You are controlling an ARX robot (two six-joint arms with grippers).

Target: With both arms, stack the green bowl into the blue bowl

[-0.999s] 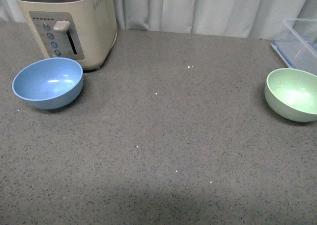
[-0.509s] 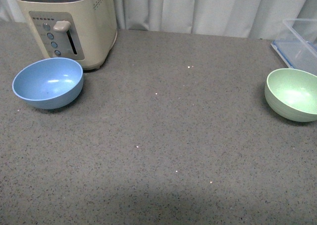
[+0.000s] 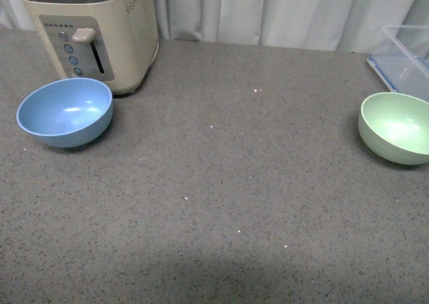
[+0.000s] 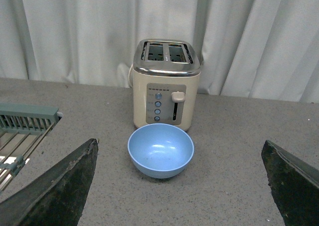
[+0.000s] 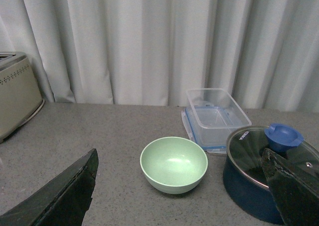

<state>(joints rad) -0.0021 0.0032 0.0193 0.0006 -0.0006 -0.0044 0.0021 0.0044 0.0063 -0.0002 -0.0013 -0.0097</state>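
Left gripper (image 4: 179,143): jaws spread wide, holding nothing — lined up for a reach, I judge.
Right gripper (image 5: 179,151): likewise wide apart and empty, facing its own bowl.
Blue bowl (image 3: 65,112): upright on the table's (image 3: 221,183) left side, ahead of the left gripper, centred between its fingers, not touched.
Green bowl (image 3: 395,127): upright at far right, ahead of the right gripper — well apart from the blue bowl, so each arm probably takes one.
Toaster (image 3: 94,29): just behind the blue bowl, crowding its far side.
Tub (image 3: 409,59): behind the green bowl.
Pot (image 5: 244,186): beside the green bowl.
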